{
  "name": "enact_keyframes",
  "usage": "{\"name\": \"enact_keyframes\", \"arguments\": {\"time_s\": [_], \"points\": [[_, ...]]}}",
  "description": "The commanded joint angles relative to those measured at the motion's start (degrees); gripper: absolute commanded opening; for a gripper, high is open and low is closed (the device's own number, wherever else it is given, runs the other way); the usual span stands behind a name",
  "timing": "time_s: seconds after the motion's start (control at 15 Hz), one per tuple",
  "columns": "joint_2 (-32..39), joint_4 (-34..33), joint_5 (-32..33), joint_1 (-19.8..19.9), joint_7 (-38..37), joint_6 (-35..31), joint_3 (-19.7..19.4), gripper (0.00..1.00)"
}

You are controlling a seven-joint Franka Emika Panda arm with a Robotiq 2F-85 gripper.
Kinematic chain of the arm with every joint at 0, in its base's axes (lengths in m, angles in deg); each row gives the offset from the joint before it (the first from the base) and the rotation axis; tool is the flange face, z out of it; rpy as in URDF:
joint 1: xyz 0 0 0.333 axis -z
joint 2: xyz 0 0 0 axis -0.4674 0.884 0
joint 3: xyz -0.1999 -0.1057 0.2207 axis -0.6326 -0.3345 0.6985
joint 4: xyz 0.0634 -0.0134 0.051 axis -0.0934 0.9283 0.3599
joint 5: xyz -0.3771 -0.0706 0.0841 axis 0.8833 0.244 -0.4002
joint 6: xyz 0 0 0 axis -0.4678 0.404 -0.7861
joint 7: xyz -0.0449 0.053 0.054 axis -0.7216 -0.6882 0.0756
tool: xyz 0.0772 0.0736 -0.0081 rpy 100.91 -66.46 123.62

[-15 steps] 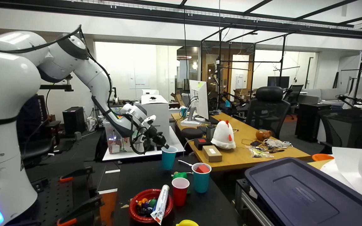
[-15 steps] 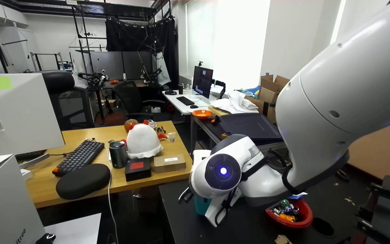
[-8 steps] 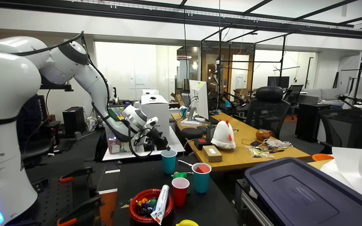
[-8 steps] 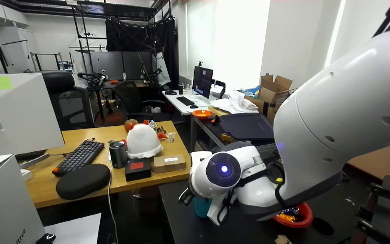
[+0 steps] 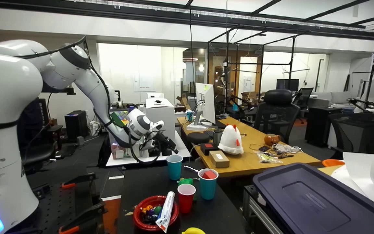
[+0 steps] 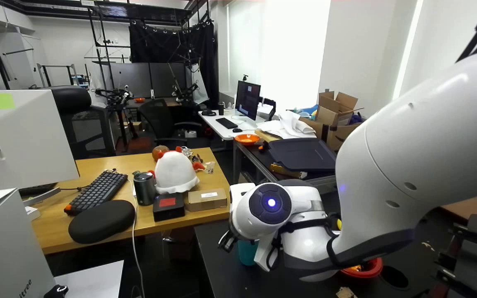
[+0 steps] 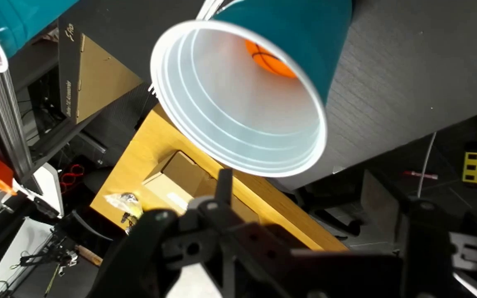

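A teal cup (image 5: 174,169) with a white inside stands on the black table (image 5: 141,182). In the wrist view an orange ball (image 7: 269,60) with dark lines lies inside this cup (image 7: 242,103). My gripper (image 7: 297,186) is open, its fingers (image 7: 224,186) well apart with nothing between them. In an exterior view the gripper (image 5: 175,149) is just above the cup's rim, seemingly apart from it. The arm partly hides the cup (image 6: 246,252) in an exterior view. A second teal cup (image 5: 208,190) holding a red block (image 5: 208,175) stands close by.
Near the teal cups are a red cup (image 5: 186,201), a green object (image 5: 186,182) and a red bowl (image 5: 137,216) of small items with a white tube (image 5: 166,211) across it. A wooden desk (image 5: 248,156) carries a brown box (image 5: 219,159) and a white plush (image 5: 231,141).
The first teal cup has come down slightly onto the table. My gripper has opened and its tips have come off the rim, while the forearm has lowered a little.
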Motion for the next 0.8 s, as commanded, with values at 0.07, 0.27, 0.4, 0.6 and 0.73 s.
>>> {"name": "enact_keyframes", "arguments": {"time_s": [0.07,0.27,0.4,0.6,0.73], "points": [[-4.3,2.9,-6.4,0.9,7.9,0.8,1.7,1.00],[-7.8,4.4,-9.2,1.7,11.7,3.5,2.4,1.00],[-10.1,5.4,-10.2,1.5,13.3,5.7,2.0,1.00],[-14.2,7.5,-10.4,0.7,13.8,11.0,0.6,1.00],[-17.6,9.1,-9.7,0.0,12.5,16.0,-0.5,1.00]]}}
